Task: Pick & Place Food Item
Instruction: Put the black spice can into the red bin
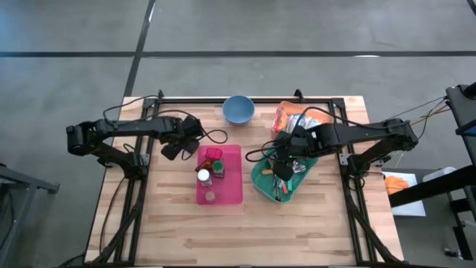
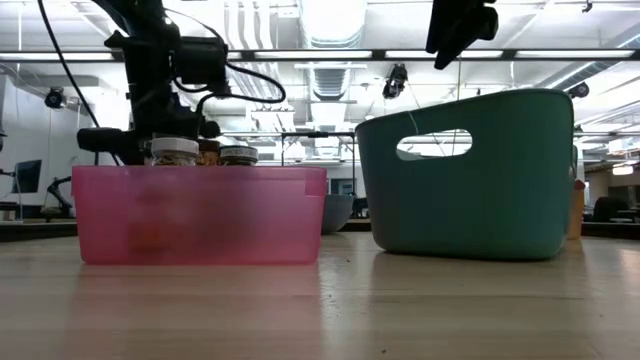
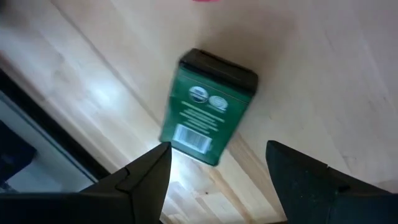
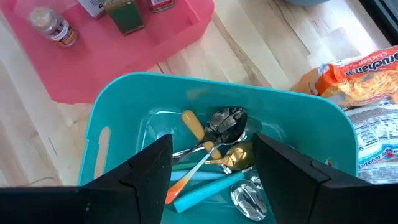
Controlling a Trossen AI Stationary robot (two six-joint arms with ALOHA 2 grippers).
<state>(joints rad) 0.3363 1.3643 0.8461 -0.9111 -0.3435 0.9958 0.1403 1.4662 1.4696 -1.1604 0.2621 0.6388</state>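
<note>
Approach stage of the pick: my left pincer (image 3: 214, 171) hangs above the green tin (image 3: 208, 106), its two fingers parted with bare wood between them and nothing held. The tin stands upright on the table (image 1: 186, 231), just left of the pink bin (image 1: 230, 190) and apart from it; in the high view my own wrist covers it. Its long axis runs from the dark lid on top down to the barcode end, and in the wrist view the barcode end appears nearer my fingers, the lid farther from them. As I judge it, the lid's long side slants against the line joining my fingertips, so I should roll the wrist until the fingers straddle the tin's narrow width, centre over the lid, then descend straight and close only once both pads flank the sides. A skewed closing would likely spin the tin along the boards. My right pincer (image 4: 211, 180), likewise parted and empty, waits over the teal basket (image 4: 134, 102) of spoons (image 4: 227, 124), to the right of the pink bin.
</note>
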